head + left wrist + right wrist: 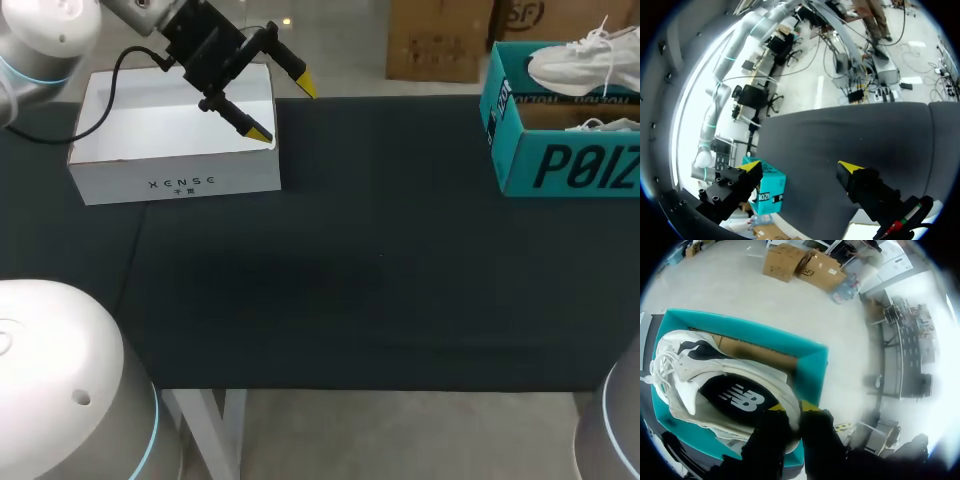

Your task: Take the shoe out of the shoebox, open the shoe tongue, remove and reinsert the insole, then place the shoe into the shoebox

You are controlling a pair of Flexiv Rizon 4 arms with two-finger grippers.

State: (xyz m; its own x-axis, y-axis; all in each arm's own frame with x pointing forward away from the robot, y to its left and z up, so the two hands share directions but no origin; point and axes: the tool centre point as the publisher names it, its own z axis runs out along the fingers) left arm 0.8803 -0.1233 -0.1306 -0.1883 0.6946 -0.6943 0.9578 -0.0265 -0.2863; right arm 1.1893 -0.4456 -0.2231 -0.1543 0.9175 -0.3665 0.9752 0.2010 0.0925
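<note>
table cover (380, 260): matt dark cloth | shoebox (520, 160): matt teal cardboard | shoe (575, 62): white woven mesh | white box (180, 185): smooth card | arm shell (50, 370): glossy white

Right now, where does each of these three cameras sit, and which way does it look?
Head view: fixed above and behind, looking down on the table; shows the left claw above a white box.
Left wrist view: on the left wrist, looking past the open left claw across the table to the teal shoebox.
Right wrist view: on the right wrist, looking down on the shoe that the right claw pinches over the shoebox.
Shared: head and right wrist views both show shoe and shoebox.
</note>
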